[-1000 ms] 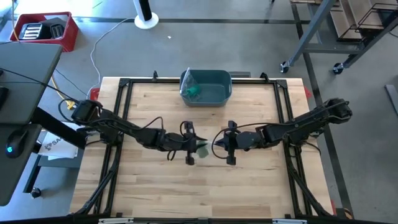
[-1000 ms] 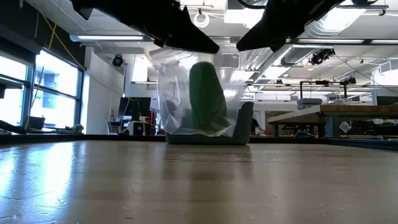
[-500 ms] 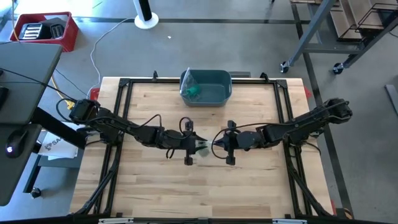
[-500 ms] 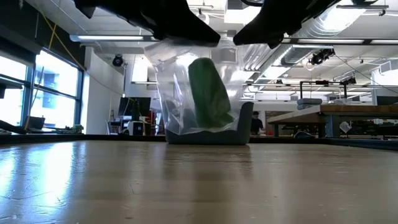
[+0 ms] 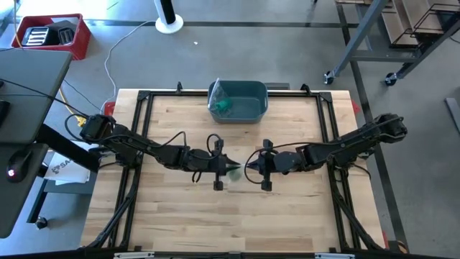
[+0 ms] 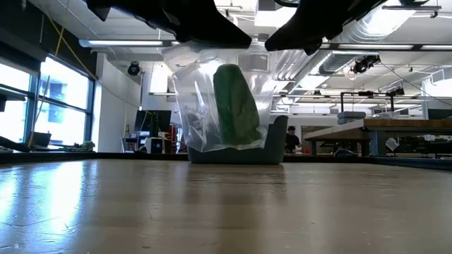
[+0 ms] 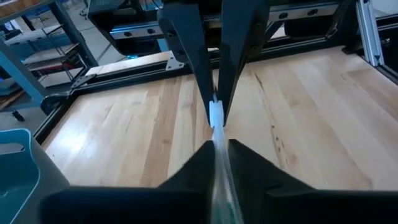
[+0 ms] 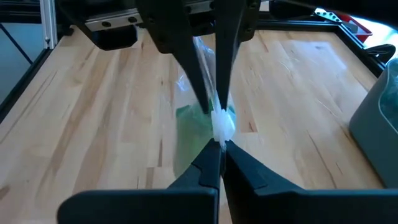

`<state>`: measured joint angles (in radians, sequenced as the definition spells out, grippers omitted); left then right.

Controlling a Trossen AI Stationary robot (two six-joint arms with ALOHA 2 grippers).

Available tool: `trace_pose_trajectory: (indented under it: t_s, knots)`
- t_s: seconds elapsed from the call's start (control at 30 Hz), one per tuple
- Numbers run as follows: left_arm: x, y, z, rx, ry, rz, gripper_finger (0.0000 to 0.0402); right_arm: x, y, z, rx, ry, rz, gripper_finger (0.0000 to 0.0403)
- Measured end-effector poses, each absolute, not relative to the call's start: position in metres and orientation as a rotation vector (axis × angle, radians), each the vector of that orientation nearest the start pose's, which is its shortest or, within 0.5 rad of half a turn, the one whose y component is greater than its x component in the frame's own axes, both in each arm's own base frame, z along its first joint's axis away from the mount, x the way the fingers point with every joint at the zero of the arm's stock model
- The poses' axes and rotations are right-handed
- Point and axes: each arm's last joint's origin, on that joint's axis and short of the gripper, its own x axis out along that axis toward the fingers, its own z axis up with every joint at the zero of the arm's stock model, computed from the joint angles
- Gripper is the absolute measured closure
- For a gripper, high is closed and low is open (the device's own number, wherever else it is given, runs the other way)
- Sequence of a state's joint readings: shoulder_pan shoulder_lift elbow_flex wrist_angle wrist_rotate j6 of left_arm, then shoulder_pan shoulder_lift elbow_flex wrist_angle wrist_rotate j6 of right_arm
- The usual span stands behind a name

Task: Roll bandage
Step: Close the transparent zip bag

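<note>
The high camera looked straight down on the whole counter (image 5: 180,216). The low camera sat at counter height, facing level toward the bin (image 6: 272,144) at 12 o'clock. Each wrist camera looked closely past its own fingers at the same clear bag (image 8: 221,121), also shared by both wider views.

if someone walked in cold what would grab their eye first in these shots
A clear plastic bag with a green roll inside hangs above the middle of the wooden table, pinched at its top edge between the left gripper and the right gripper, which meet tip to tip. Behind them, at the table's far edge, a teal bin holds another bagged green item.
</note>
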<state>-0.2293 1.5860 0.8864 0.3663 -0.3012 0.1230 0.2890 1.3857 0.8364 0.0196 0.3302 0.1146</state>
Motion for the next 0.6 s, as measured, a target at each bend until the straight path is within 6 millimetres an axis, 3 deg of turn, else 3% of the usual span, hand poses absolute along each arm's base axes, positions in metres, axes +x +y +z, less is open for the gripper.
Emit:
trace_pose_trajectory:
  t_s: [0.1,0.37,0.6]
  knots:
    - [0.3330,-0.0689,0.2238,0.212,0.328,0.051,0.0393,0.2843,0.0747,0.2382,-0.049,0.501,-0.069,0.0403]
    - [0.3325,-0.0688,0.2223,0.207,0.335,0.053,0.0399,0.2841,0.0747,0.2378,-0.079,0.506,-0.062,0.0396]
    - [0.3317,-0.0688,0.2204,0.203,0.353,0.052,0.0400,0.2843,0.0746,0.2415,-0.075,0.477,-0.065,0.0316]
